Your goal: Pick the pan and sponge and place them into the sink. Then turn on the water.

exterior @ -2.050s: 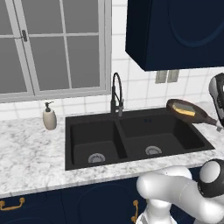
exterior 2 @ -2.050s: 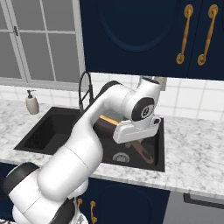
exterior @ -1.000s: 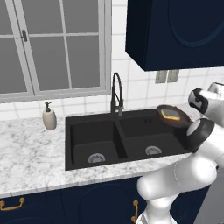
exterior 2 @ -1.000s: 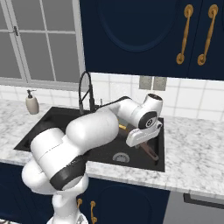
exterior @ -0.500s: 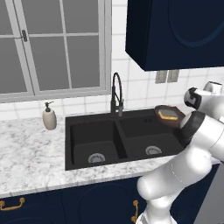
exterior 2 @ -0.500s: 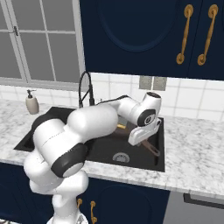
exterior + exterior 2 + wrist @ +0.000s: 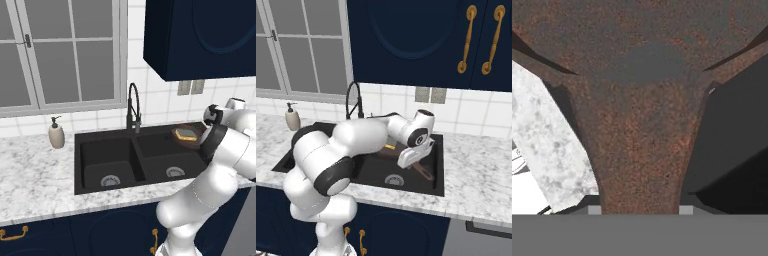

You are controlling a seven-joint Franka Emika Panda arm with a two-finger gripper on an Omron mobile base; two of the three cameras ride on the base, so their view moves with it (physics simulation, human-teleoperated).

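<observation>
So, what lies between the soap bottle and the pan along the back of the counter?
In the left base view, the black faucet stands between the soap bottle and the pan, behind the sink. The sponge lies in the pan.

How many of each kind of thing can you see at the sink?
Pans: 1, the pan
Sponges: 1, the sponge, lying in the pan
Soap bottles: 1, the soap bottle
Taps: 1, the tap
Sinks: 1, the sink, with two basins
Total: 5
</observation>
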